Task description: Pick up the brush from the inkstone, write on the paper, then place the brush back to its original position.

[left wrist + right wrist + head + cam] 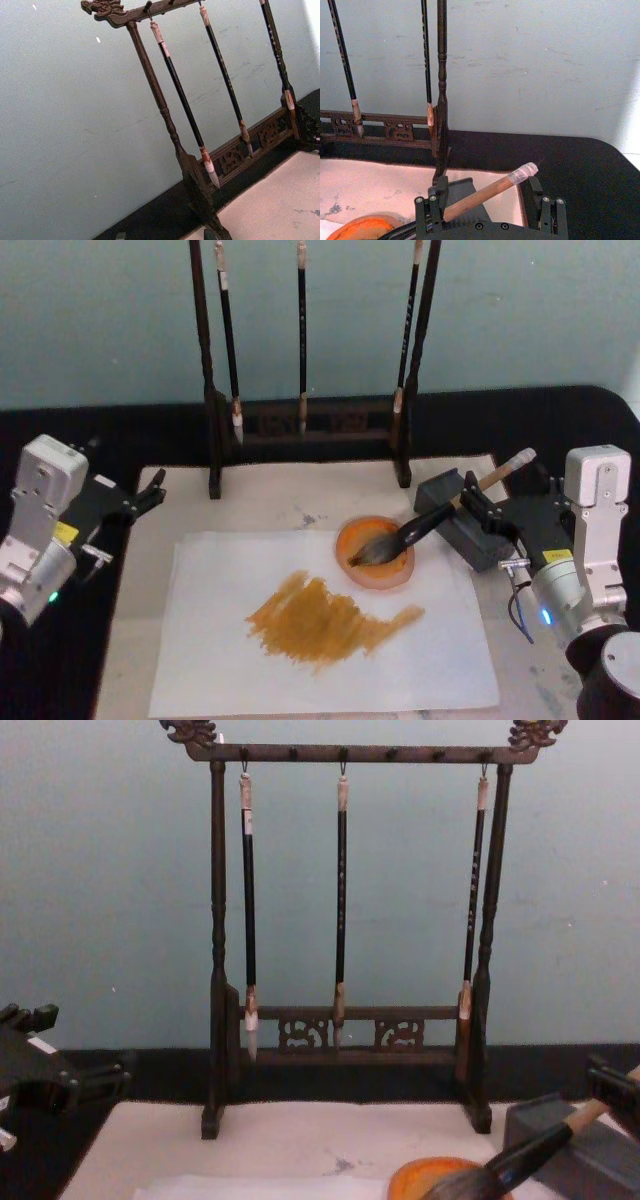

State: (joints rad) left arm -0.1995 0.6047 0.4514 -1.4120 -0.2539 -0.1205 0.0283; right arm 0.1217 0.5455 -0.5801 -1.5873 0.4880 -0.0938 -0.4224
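Brush (415,528): lies tilted, bristle tip resting in the inkstone, black lower section leaning on a grey block, tan handle rising toward the right with its pale taped end uppermost
Inkstone (377,567): round orange dish on the far right part of the paper, just beside the grey block
Paper (230,660): white sheet lying flat on the cream mat, carrying a broad patch of ochre strokes (325,621) across its middle
Grey block (462,526): dark wedge-shaped rest at the right side of the mat, under the brush's black section
Right gripper (480,498): reaches in from the right at table height, forearm angled inward; jaws spread apart on either side of the tan handle, the handle passing between the fingers (422,215) in the right wrist view, not clenched on it
Left gripper (150,490): held off the left edge of the mat over the black table, arm angled in from the lower left, pointing toward the stand; its jaws stand wide open
Cream mat (290,502): under the paper, faint grey smudge near its far middle
Brush stand (350,1040): dark carved wooden frame at the far edge of the mat, three thin black brushes (341,900) hanging from its top rail
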